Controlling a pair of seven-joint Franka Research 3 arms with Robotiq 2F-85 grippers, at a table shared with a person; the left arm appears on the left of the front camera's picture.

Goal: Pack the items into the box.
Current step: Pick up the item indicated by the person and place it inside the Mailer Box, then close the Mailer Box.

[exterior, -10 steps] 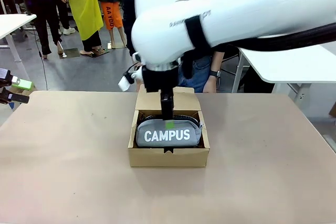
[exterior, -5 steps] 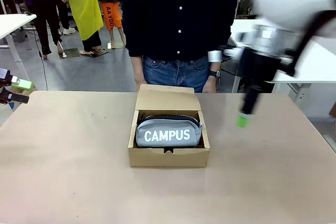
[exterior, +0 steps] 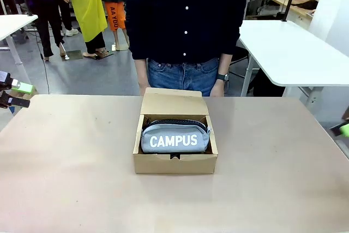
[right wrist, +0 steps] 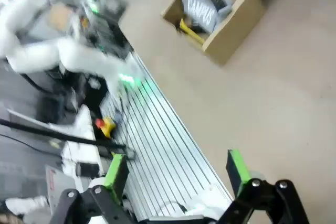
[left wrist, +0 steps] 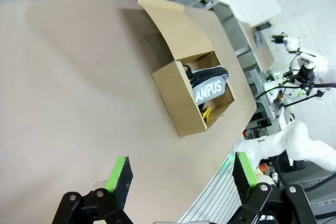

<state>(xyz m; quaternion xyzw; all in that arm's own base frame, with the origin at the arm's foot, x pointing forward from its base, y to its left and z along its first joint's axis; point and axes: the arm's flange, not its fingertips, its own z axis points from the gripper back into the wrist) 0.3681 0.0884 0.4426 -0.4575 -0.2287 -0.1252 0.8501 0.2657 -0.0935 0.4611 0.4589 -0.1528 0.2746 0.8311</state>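
Box [exterior: 174, 165]: brown cardboard, shallow, near the middle of the bench [exterior: 71, 162]; small notch in the front wall.
Lid flap [exterior: 173, 102]: hinged at the far side, open, tilted back toward the person.
Pouch [exterior: 174, 139]: grey-blue, "CAMPUS" in white, black zipper along the top; lying inside the box across most of its width, lettering turned to the robot's side.
Utility knife [right wrist: 190, 31]: yellow strip inside the box, just beside the pouch, between it and the wall opposite the flap; mostly hidden, seen from the two wrist views.
Left tool [left wrist: 181, 174]: jaws spread wide, nothing between the green pads [left wrist: 118, 170]; off the left edge of the bench, well apart from the box.
Right tool [right wrist: 176, 169]: blurred picture, yet jaws plainly wide and empty; over the bench edge above a ribbed metal rail [right wrist: 157, 145], box well apart near the top of its view.
Person [exterior: 185, 20]: standing at the far side directly behind the box, dark buttoned shirt and jeans, hands low near the far edge of the bench, wristwatch [exterior: 221, 77] on one wrist; not touching the box.
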